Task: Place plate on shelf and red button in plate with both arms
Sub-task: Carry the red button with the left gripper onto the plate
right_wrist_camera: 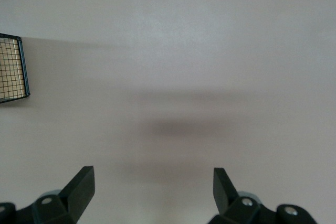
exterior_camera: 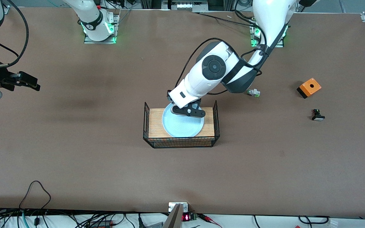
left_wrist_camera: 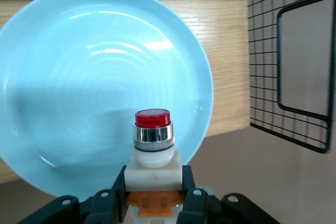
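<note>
The pale blue plate (exterior_camera: 182, 125) lies on the wooden floor of a black wire basket (exterior_camera: 147, 126) at the table's middle. It fills the left wrist view (left_wrist_camera: 94, 77). My left gripper (exterior_camera: 189, 111) hangs over the plate's edge nearest the robot bases. It is shut on the red button (left_wrist_camera: 153, 142), a white part with an orange band and a red tip. The red tip points across the plate. My right gripper (exterior_camera: 27, 80) is open and empty, waiting above bare table at the right arm's end; its fingers (right_wrist_camera: 81, 187) stand wide apart.
A white part with a green tip (exterior_camera: 253, 92) lies beside the left arm. An orange box with a black hole (exterior_camera: 309, 87) and a small black-and-white part (exterior_camera: 317, 115) lie toward the left arm's end. The basket's wire walls (left_wrist_camera: 294, 77) rise around the plate.
</note>
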`<action>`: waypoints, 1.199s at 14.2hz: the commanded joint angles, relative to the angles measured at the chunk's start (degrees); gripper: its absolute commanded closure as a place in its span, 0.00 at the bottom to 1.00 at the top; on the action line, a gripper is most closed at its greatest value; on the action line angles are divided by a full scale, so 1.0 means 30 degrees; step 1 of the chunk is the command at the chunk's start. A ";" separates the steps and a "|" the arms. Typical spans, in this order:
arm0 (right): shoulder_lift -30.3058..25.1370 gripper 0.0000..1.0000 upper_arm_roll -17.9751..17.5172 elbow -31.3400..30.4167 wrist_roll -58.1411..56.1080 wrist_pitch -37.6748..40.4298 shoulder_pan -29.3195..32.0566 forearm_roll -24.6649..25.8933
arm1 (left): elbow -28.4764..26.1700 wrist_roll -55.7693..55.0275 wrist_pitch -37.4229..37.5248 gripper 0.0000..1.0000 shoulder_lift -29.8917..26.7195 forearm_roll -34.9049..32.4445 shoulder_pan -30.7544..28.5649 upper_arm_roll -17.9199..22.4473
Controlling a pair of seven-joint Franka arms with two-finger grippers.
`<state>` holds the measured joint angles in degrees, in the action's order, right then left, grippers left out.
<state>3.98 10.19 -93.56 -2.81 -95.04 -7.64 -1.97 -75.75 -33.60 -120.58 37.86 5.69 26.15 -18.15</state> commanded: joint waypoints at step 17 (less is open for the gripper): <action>-0.0564 0.00 -0.0115 -0.0014 0.0176 0.0245 0.0026 0.0305 | 0.0963 -0.0139 0.8658 0.00 -0.4292 -0.3568 -0.2326 0.0191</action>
<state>3.24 10.15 -93.51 -2.81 -95.02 -7.63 -1.94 -71.33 -33.66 -100.22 30.38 -3.63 20.64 -17.50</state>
